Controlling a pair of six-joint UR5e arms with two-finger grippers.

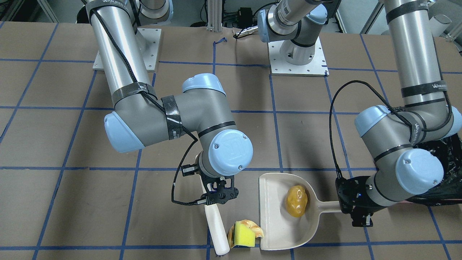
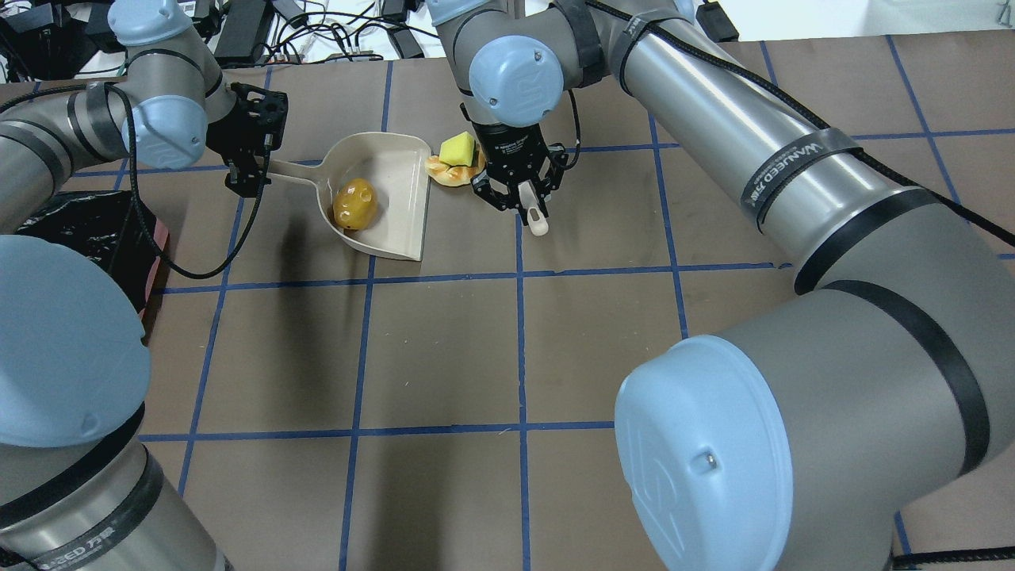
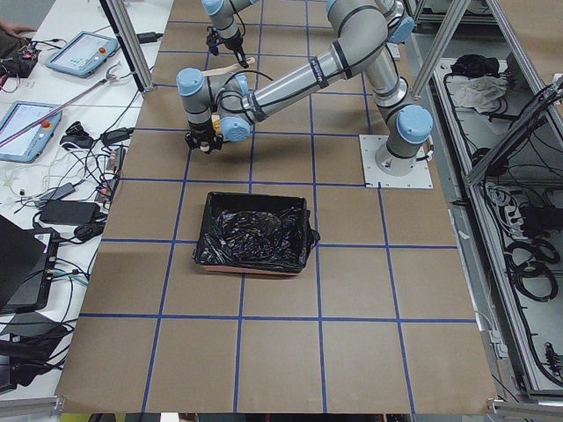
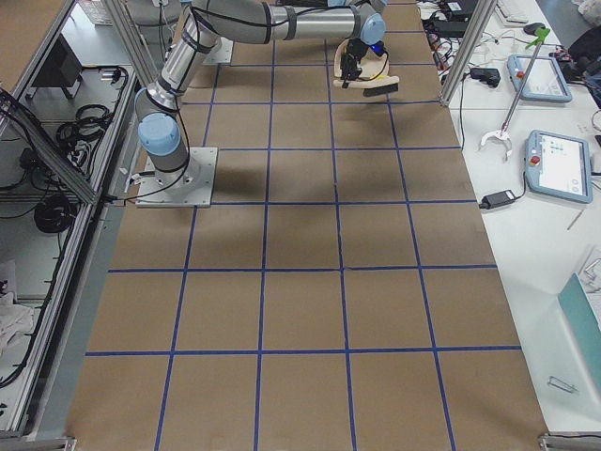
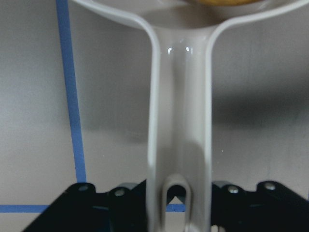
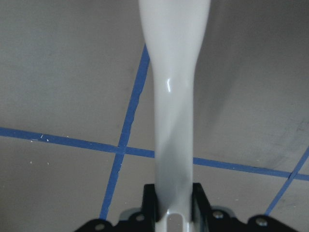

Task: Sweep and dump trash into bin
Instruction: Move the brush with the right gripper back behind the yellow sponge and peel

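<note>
Overhead, only a corner of the bin point(image 2: 79, 230) shows at far left; the exterior left view shows it whole, well apart from the dustpan point(image 2: 392, 190). The left gripper point(image 2: 258, 166) is clamped on the pan's handle, the potato point(image 2: 354, 204) inside. The bread piece point(image 2: 444, 170) and sponge point(image 2: 458, 148) sit at the pan's open lip, perhaps touching it. The right gripper point(image 2: 519, 197) clamps the brush handle point(image 2: 538, 222).
</note>
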